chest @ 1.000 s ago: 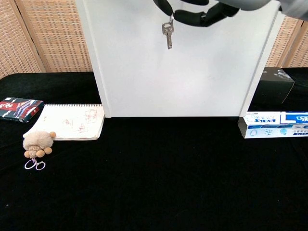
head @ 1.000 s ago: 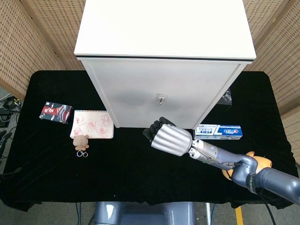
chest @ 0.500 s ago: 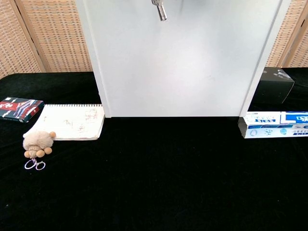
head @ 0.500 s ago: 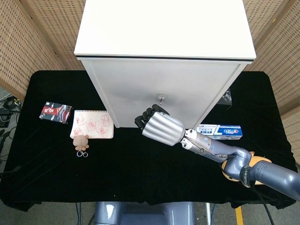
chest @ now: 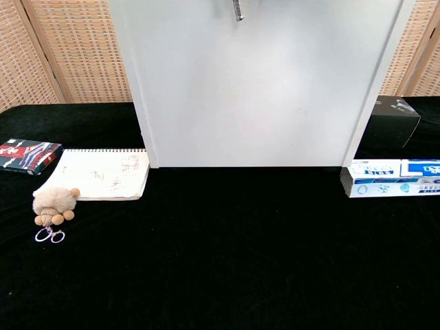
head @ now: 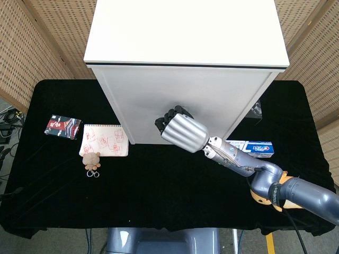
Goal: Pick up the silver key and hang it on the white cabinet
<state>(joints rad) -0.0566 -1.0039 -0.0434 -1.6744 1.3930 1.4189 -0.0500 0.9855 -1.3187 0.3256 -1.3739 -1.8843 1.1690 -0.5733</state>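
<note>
The white cabinet (head: 185,32) stands at the back middle of the black table, and its front panel (chest: 261,89) fills the upper middle of the chest view. My right hand (head: 180,129) is raised against that front panel, knuckles toward the camera, and it hides the small hook there. Only the lower tip of the silver key (chest: 238,9) shows, hanging at the top edge of the chest view close to the panel. The hand itself is above that frame, and its fingers (head: 170,115) appear curled around the key's top. My left hand just shows at the left edge of the head view.
A sketch notebook (head: 104,141) and a plush keychain (head: 91,160) lie left of the cabinet, with a red packet (head: 62,126) further left. A toothpaste box (head: 254,148) and a black box (chest: 393,113) sit to the right.
My right hand has risen and moved in toward the cabinet front, now covering the hook. The key went up with it, almost out of the chest view.
</note>
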